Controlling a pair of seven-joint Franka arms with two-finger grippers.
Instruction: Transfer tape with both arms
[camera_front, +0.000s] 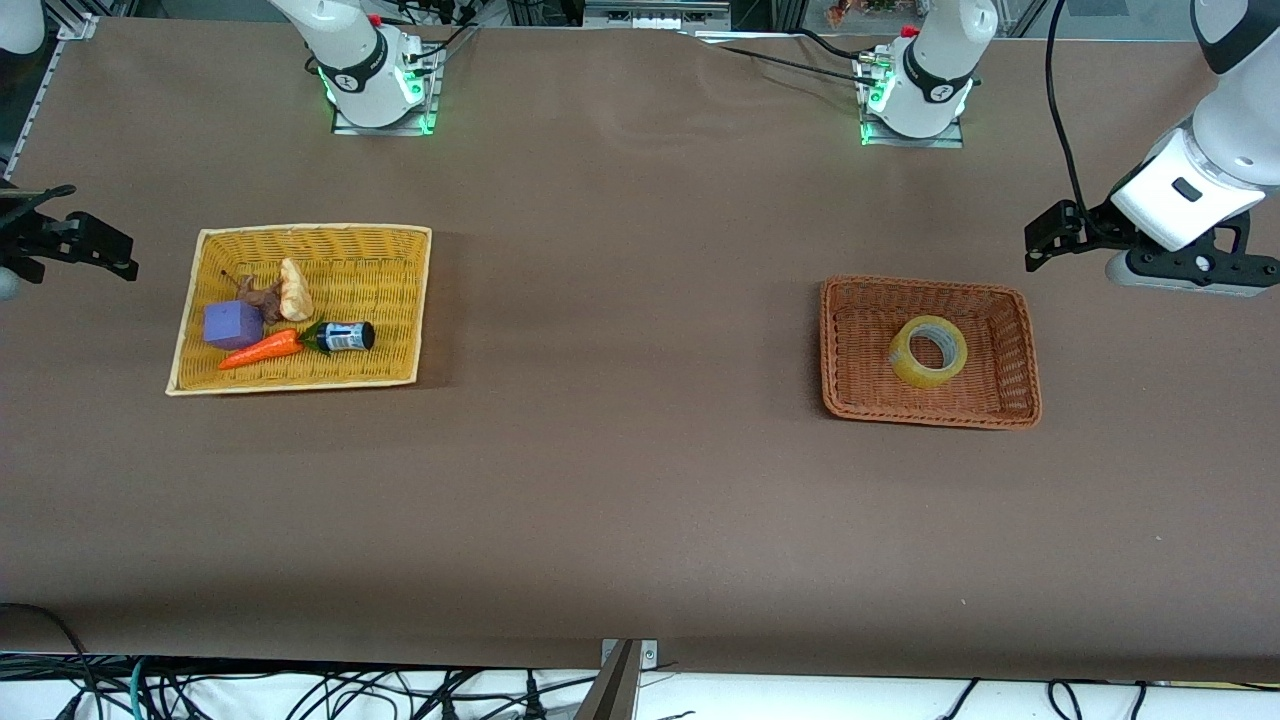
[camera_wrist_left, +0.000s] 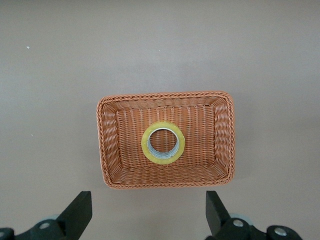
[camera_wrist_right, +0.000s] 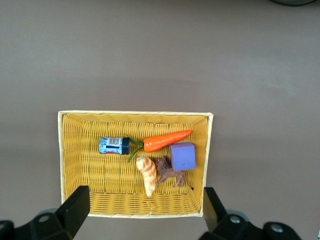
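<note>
Sitting flat in one brown wicker basket (camera_front: 1010, 345), one tape (camera_front: 929, 351) lies toward the left arm's end. One yellow basket (camera_front: 390, 300) holds purple cube (camera_front: 233, 325), carrot (camera_front: 262, 349), battery (camera_front: 347, 336), toy lion (camera_front: 262, 295), pale shell (camera_front: 295, 289). Bare table (camera_front: 630, 420) between baskets. Left gripper (camera_wrist_left: 149, 212) and right gripper (camera_wrist_right: 146, 210) wait wide open, empty, at the table's ends.

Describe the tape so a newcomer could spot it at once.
Find the brown wicker basket toward the left arm's end of the table. The tape lies flat in its middle, alone. It is a yellowish translucent ring with a wide hole, unlike the solid items in the yellow basket.
</note>
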